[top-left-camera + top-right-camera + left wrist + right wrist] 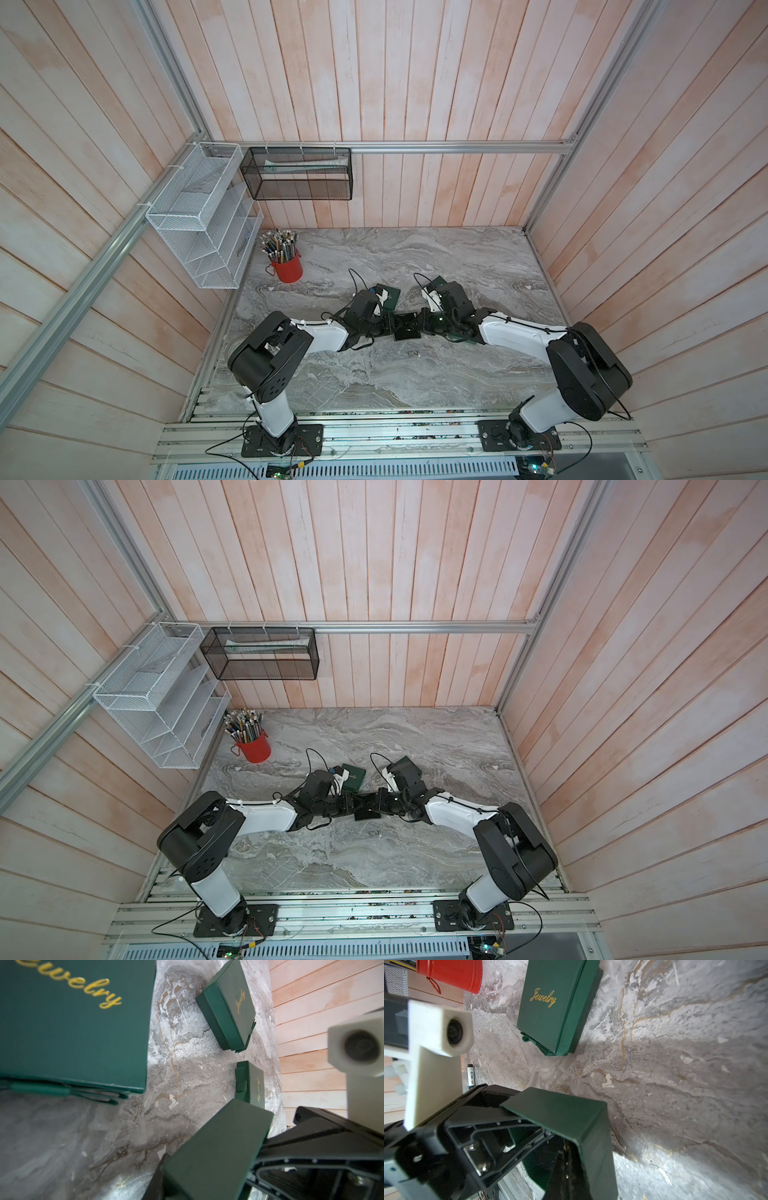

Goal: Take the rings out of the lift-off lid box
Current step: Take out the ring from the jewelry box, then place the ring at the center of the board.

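The lift-off lid box (406, 327) is noted at mid-table in both top views as a small dark square, taken from either side by the left gripper (391, 326) and the right gripper (421, 325). In the wrist views it is shown as plain dark green card (214, 1147), unlettered on the faces seen, tilted, with a hollow shadowed side exposed (571, 1126). The rings are hidden in every view.
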